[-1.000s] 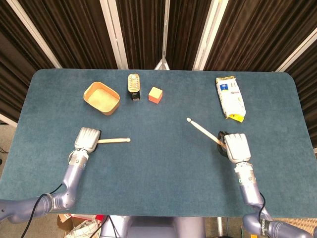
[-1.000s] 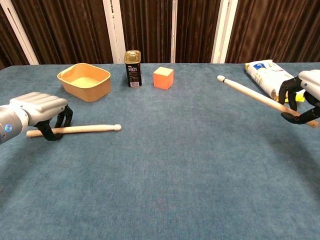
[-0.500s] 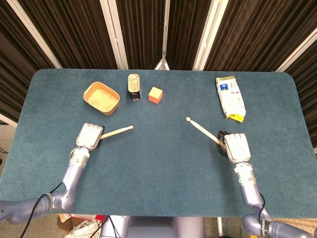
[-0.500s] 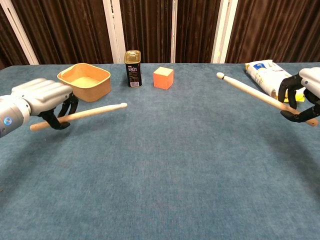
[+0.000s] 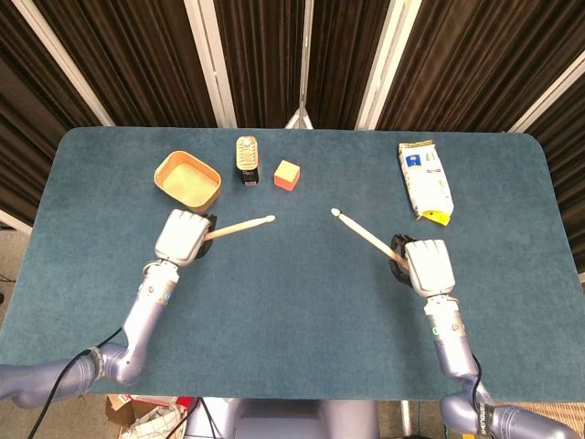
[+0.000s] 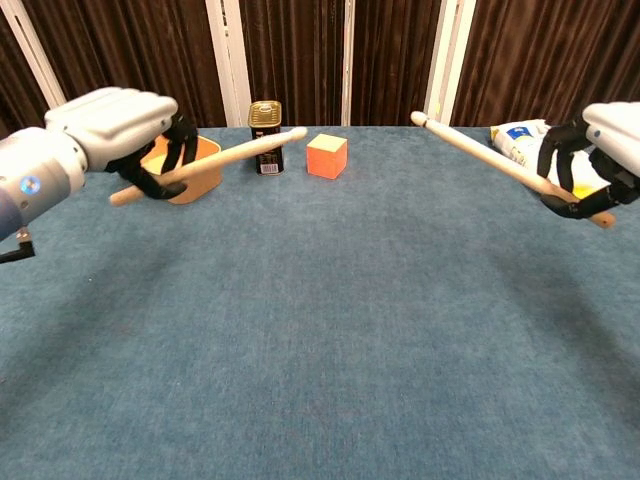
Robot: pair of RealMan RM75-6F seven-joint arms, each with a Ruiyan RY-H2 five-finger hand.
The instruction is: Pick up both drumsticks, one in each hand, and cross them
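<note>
My left hand [image 5: 183, 236] [image 6: 120, 130] grips one wooden drumstick [image 5: 239, 226] [image 6: 235, 156] by its butt, lifted above the table with the tip pointing right and slightly away. Over on the right, my right hand [image 5: 428, 265] [image 6: 600, 150] holds the other drumstick [image 5: 364, 235] [image 6: 480, 156], also raised, its tip aimed up and to the left. The two tips face each other across a wide gap above the table's middle. The sticks do not touch.
A tan bowl [image 5: 187, 180] [image 6: 205, 160] sits behind my left hand. A dark tin can [image 5: 247, 160] [image 6: 265, 137] and an orange cube [image 5: 287, 174] [image 6: 326, 156] stand at the back centre. A white snack bag [image 5: 425, 180] [image 6: 520, 140] lies at the back right.
Both hands rose and moved inward. The left drumstick left the table and swung up toward the centre. The right drumstick's tip shifted left and higher.
</note>
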